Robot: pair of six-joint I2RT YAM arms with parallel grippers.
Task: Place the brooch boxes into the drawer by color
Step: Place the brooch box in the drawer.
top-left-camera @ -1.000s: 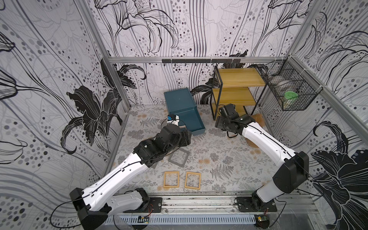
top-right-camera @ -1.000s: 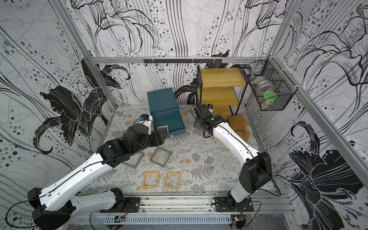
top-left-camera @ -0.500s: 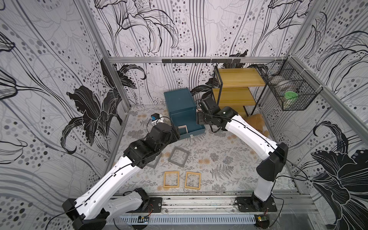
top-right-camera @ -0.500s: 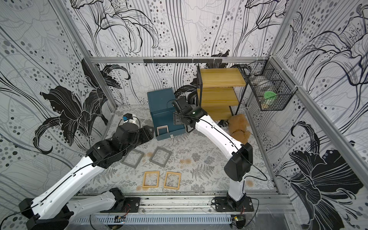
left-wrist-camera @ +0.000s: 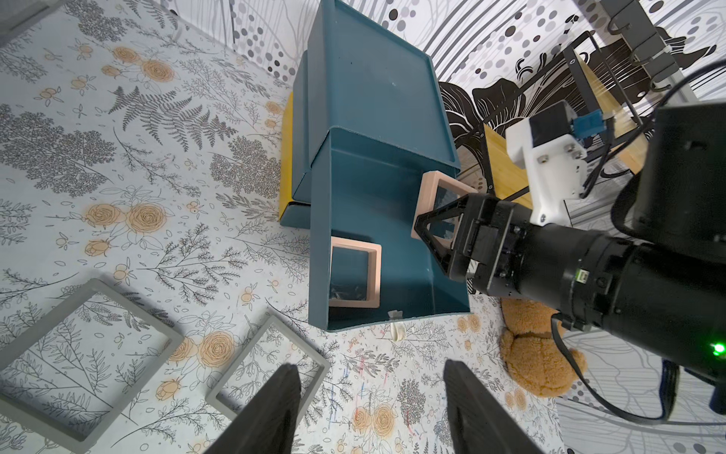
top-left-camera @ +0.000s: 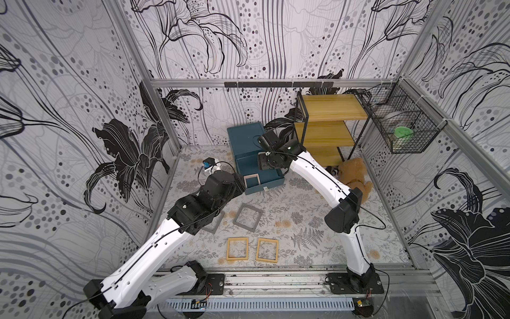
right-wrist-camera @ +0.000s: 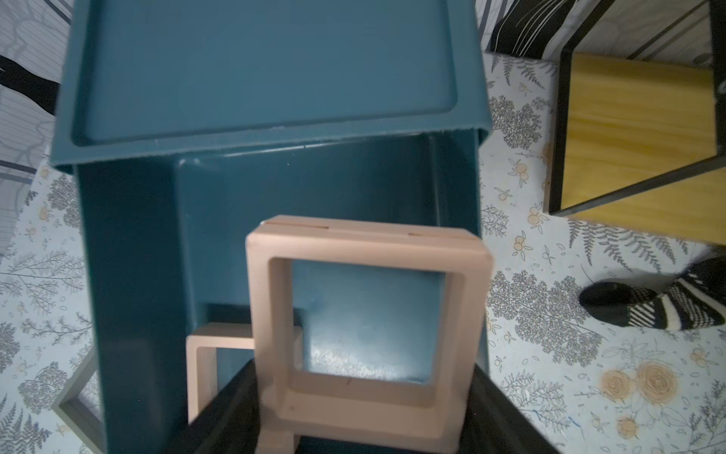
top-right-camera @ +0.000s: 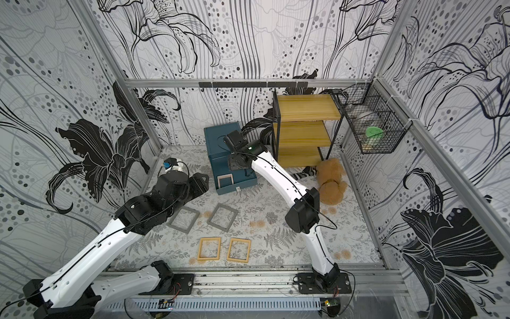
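- The table point(top-left-camera: 303, 218) has a flowered cover, and everything stands on it.
- The yellow shelf rack point(top-left-camera: 331, 107) stands in the far right corner of the table.
- The blue chest point(top-left-camera: 244, 138) stands at the far edge, about the middle, just left of the rack.
- The upper drawer point(top-left-camera: 265, 189) of the chest is pulled out toward the front edge.
- A brown teddy bear point(top-left-camera: 353, 176) lies near the right edge, in front of the rack.
- The left grey box point(top-right-camera: 183, 220) and the right grey box point(top-right-camera: 223, 216) lie flat near the middle of the table, side by side and apart.
- The left yellow box point(top-right-camera: 209, 249) and the right yellow box point(top-right-camera: 239, 250) lie flat near the front edge, close together.
- The lying pink box point(left-wrist-camera: 355, 275) is flat in the front left corner of the drawer.
- The held pink box point(right-wrist-camera: 365, 322) is over the right side of the drawer, tilted.
- The right pincer point(right-wrist-camera: 361, 408) is clamped on the held pink box at its lower edge.
- The left pincer point(left-wrist-camera: 369, 405) has its jaws apart with nothing between them, near the front left corner of the drawer.
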